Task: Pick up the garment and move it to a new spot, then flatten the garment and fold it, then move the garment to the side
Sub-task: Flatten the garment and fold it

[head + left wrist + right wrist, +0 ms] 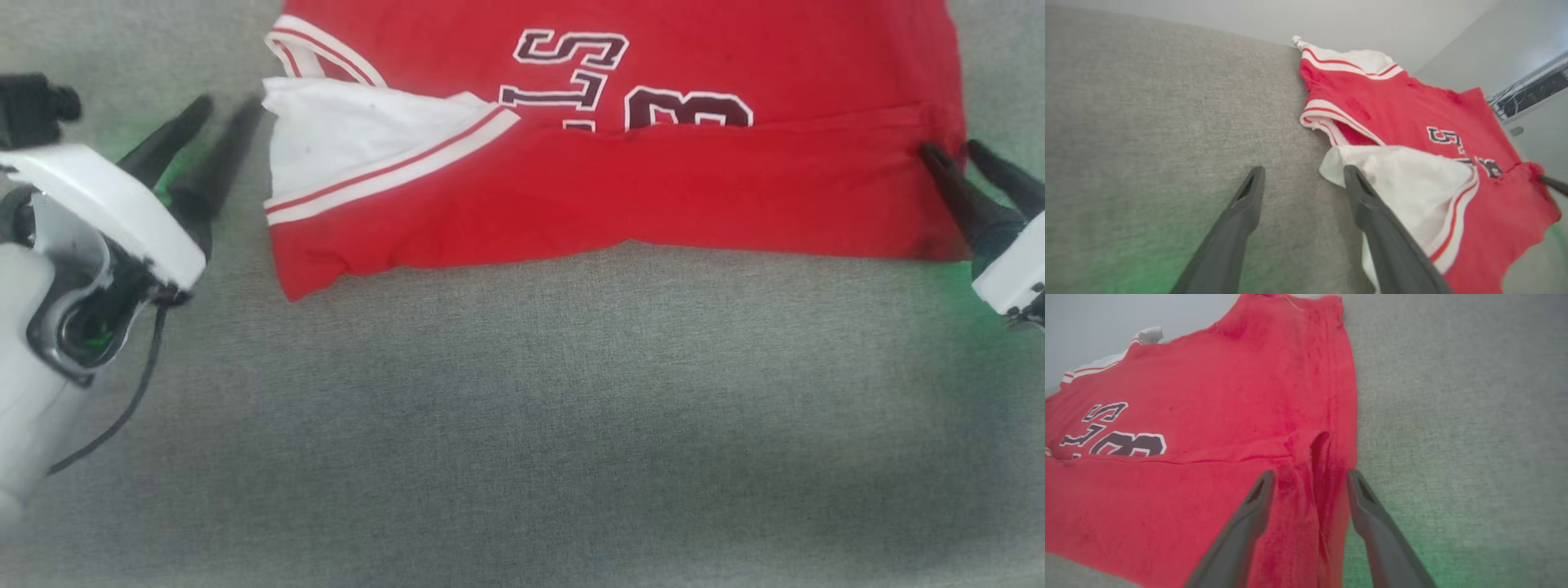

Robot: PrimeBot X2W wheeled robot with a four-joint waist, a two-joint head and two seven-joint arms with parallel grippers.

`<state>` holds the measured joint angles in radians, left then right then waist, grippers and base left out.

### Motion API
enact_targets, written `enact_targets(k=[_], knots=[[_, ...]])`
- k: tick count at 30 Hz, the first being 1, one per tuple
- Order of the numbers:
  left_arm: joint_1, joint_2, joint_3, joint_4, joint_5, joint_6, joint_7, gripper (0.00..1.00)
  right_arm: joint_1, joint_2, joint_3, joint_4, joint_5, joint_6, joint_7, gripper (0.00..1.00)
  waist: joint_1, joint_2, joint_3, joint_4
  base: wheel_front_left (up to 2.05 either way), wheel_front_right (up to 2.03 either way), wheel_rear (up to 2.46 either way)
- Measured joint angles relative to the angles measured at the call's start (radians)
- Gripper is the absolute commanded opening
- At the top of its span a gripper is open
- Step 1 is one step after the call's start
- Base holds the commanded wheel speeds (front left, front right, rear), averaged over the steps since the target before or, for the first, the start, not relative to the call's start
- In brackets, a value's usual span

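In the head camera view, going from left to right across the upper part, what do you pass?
First the left claw → the garment, starting with its white turned-out flap → its black print → the right claw at the garment's right edge.

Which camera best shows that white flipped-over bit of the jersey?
The head view: the whole white flap lies uncovered. In the left wrist view a dark finger crosses it; the right wrist view faces the jersey's opposite red end.

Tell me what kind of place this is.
Probably an indoor test room: a red sleeveless jersey lies on a wide grey woven-fabric surface, with plain pale walls behind.
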<state>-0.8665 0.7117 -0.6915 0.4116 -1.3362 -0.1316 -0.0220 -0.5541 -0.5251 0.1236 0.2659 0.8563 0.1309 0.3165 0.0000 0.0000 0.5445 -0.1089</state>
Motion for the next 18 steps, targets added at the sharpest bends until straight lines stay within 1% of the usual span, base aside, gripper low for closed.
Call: enact_targets(k=[2, 4, 6, 8, 10, 15, 17, 18], knots=[[-0.004, 0.030, -0.041, 0.000, 0.056, 0.002, 0.010, 1.00, 0.005, -0.008, 0.000, -0.002, 0.003, 0.000, -0.017, 1.00, 0.0000, 0.0000, -0.020, 0.003, 0.00, 0.00, 0.00], [-0.021, 0.055, -0.060, -0.009, 0.063, 0.002, 0.035, 1.00, 0.018, -0.017, 0.001, -0.006, 0.002, 0.000, -0.034, 1.00, 0.0000, 0.0000, -0.042, 0.006, 0.00, 0.00, 0.00], [-0.044, 0.084, -0.082, -0.031, 0.094, 0.002, 0.073, 1.00, 0.027, -0.026, -0.001, -0.011, 0.000, 0.000, -0.046, 1.00, 0.0000, 0.0000, -0.066, 0.009, 0.00, 0.00, 0.00], [-0.059, 0.111, -0.104, -0.061, 0.097, 0.002, 0.145, 1.00, 0.034, -0.034, -0.002, -0.021, -0.004, 0.000, -0.055, 1.00, 0.0000, 0.0000, -0.089, 0.014, 0.00, 0.00, 0.00], [-0.062, 0.132, -0.141, -0.110, 0.098, 0.015, 0.244, 1.00, 0.042, -0.036, -0.005, -0.030, -0.002, 0.000, -0.061, 1.00, 0.0000, 0.0001, -0.111, 0.019, 0.00, 0.00, 0.00], [-0.062, 0.160, -0.219, -0.246, 0.052, 0.098, 0.496, 1.00, 0.056, -0.035, -0.008, -0.045, 0.003, 0.000, -0.061, 1.00, 0.0000, 0.0000, -0.146, 0.025, 0.00, 0.00, 0.00], [-0.060, 0.171, -0.235, -0.290, 0.028, 0.133, 0.565, 1.00, 0.057, -0.028, -0.006, -0.056, 0.003, 0.000, -0.061, 1.00, 0.0000, 0.0000, -0.145, 0.019, 0.00, 0.00, 0.00], [-0.060, 0.175, -0.241, -0.305, 0.026, 0.143, 0.585, 1.00, 0.057, -0.024, -0.003, -0.062, 0.003, 0.000, -0.061, 1.00, 0.0000, 0.0000, -0.141, 0.015, 0.00, 0.00, 0.00]])
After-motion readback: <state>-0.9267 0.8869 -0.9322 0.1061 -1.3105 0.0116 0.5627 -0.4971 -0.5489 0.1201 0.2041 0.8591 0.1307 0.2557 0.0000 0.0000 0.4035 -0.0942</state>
